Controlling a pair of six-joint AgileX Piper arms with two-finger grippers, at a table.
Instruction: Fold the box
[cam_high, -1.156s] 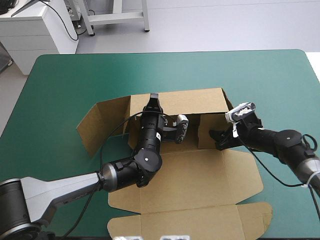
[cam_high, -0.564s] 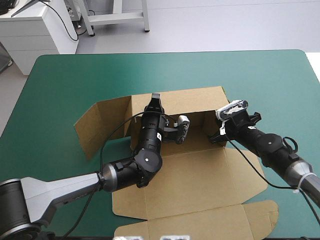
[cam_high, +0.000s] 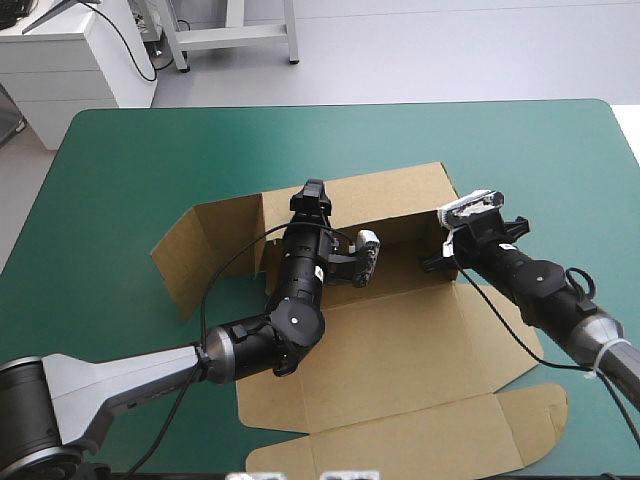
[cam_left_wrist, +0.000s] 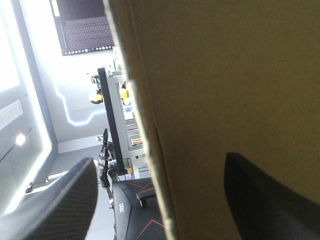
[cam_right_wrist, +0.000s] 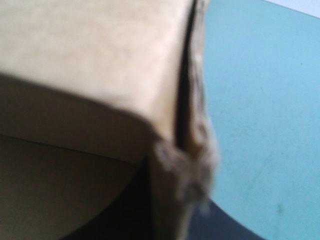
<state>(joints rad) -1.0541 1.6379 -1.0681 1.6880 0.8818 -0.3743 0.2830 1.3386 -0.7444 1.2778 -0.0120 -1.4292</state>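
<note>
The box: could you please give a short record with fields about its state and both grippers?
box: brown board, partly folded; far wall raised, near panels flat on the teal-green cover
left gripper: open, fingers astride the far wall's top edge
right gripper: at the far wall's right corner; grip unseen
</note>
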